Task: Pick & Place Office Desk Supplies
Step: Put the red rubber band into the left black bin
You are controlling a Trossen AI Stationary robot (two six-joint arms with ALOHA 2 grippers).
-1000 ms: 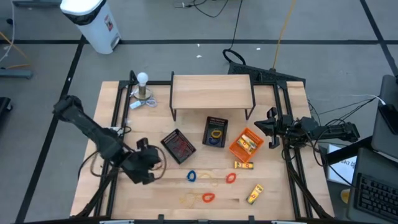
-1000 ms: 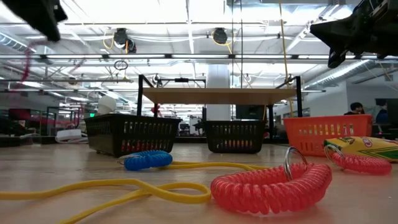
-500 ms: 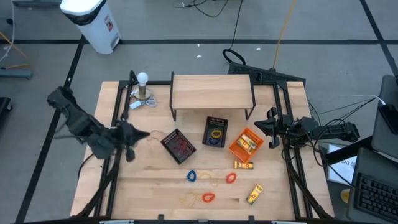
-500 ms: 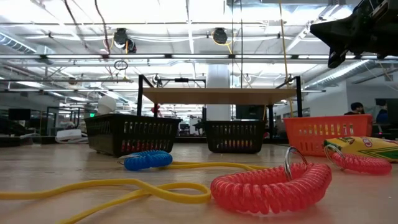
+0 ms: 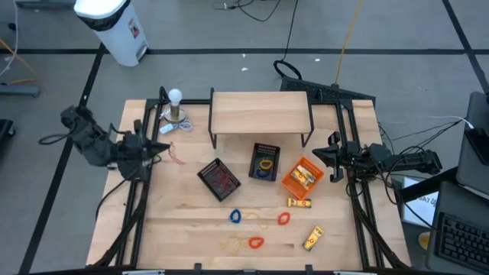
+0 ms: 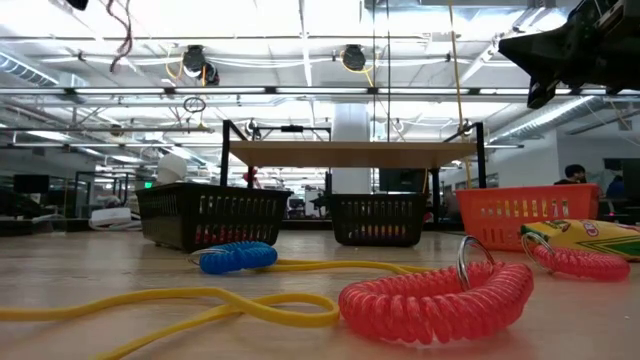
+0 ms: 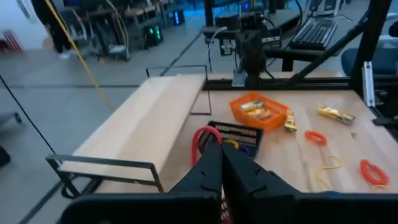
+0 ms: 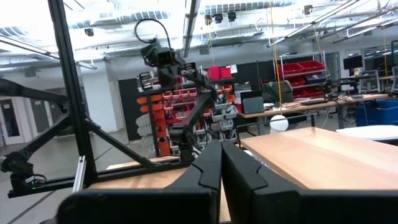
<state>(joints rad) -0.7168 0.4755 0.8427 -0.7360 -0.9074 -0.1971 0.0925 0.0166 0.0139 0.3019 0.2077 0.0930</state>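
Lifted: left claw [image 5: 162,149] clamps one red loop [image 5: 175,155] (two packets [image 5: 299,202] remain).

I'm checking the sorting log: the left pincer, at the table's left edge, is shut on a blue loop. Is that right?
Not quite. The left pincer is shut on a red loop, not a blue one, as the left wrist view shows. The blue loop lies on the table. The rest is right: the pincer is at the table's left edge.

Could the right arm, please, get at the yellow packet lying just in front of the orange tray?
Probably yes: the right tool waits shut at the table's right edge, holding nothing, and the yellow packet lies in the open beside the orange tray, with nothing over it.
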